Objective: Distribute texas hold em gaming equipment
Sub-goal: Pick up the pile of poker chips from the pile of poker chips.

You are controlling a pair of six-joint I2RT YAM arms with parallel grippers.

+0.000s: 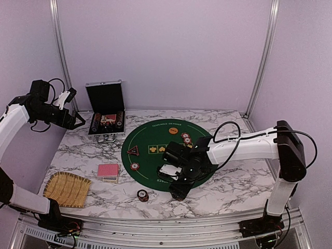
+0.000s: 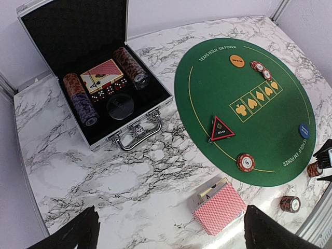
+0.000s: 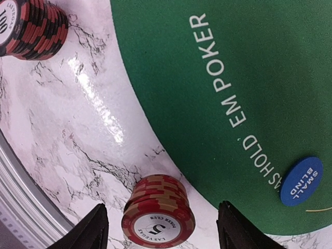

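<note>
My right gripper (image 3: 162, 231) is open, low over the marble just off the green mat's near edge. A red and tan stack of poker chips marked 5 (image 3: 158, 212) stands between its fingers (image 3: 89, 229), apart from both. A darker red and black chip stack (image 3: 31, 28) stands nearby (image 1: 142, 195). The blue small blind button (image 3: 302, 181) lies on the green mat (image 3: 233, 62). The red-backed card deck (image 2: 219, 207) lies on the marble left of the mat. My left gripper (image 2: 171, 239) is open and empty, raised high at the left (image 1: 77, 122).
The open silver case (image 2: 129, 129) at the back left holds chip rows and cards. On the mat (image 1: 155, 140) lie an all-in triangle (image 2: 221, 128), an orange button (image 2: 236, 60) and chips (image 2: 246, 162). A straw tray (image 1: 67, 189) sits at the front left.
</note>
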